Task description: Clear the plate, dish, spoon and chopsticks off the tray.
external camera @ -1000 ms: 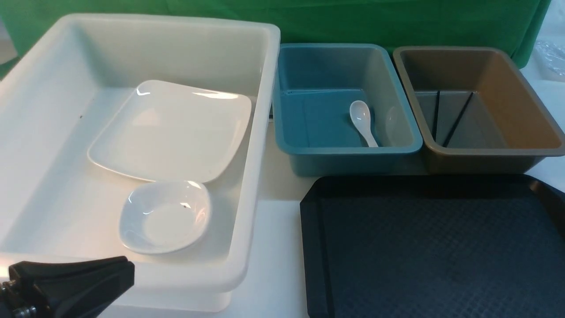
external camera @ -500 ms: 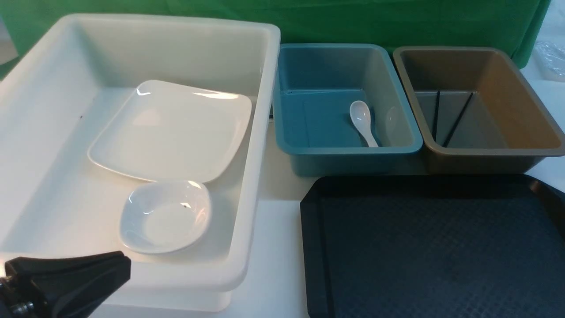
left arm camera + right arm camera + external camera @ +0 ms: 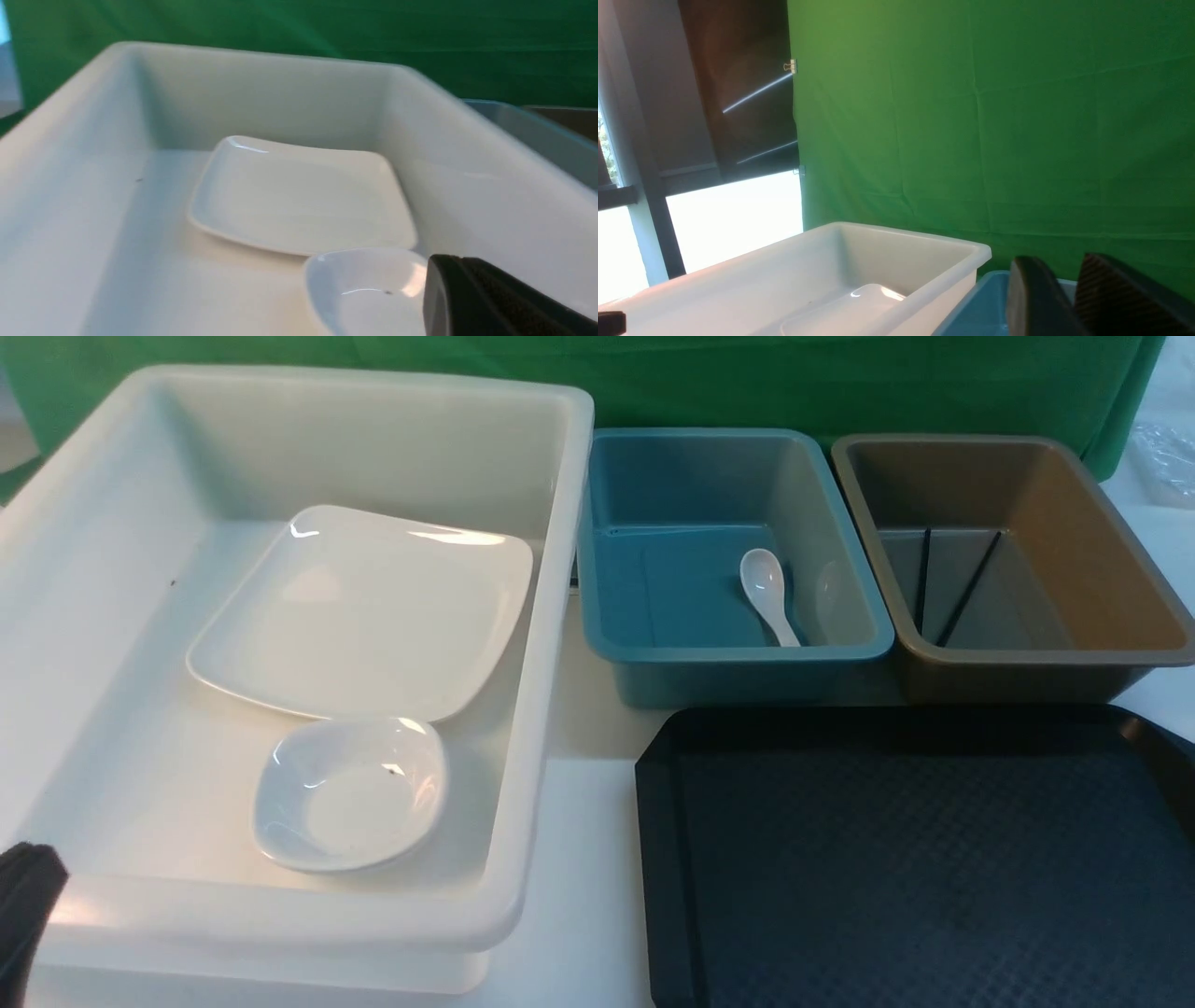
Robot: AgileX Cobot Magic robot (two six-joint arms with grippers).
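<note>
The left hand (image 3: 23, 905) is barely poking into the corner of the front view, just a black tip sitting at the near left corner of the big white bin (image 3: 551, 616). Its fingers are pressed together with nothing between them. From its own camera only one dark finger (image 3: 490, 303) is showing, hanging just in front of the small dish.

Inside that white bin, the plate (image 3: 364, 611) is lying flat toward the back, and the small white dish (image 3: 350, 793) is sitting right in front of it. Its far edge is touching or slightly overlapping the plate's near edge; I can't tell which. There's a tiny dark speck in the dish.

Moving right, the blue bin (image 3: 597, 607) is standing just beside the white one, and the spoon (image 3: 767, 593) is resting on its floor, bowl pointing toward the back, handle toward the near wall.

Next over, the brown bin (image 3: 1102, 551) is sitting snug against the blue one. The chopsticks (image 3: 943, 583) are lying inside it, spread apart at the far end and coming closer together at the near end.

In front of those two bins, the tray (image 3: 658, 859) is sitting on the white surface (image 3: 583, 859) with nothing on it.

The right hand isn't showing in the front view. In its own camera, the right hand (image 3: 1069, 298) is looking up at the green backdrop (image 3: 994, 116), two dark fingers with a narrow gap between them, slightly apart and not holding anything.
</note>
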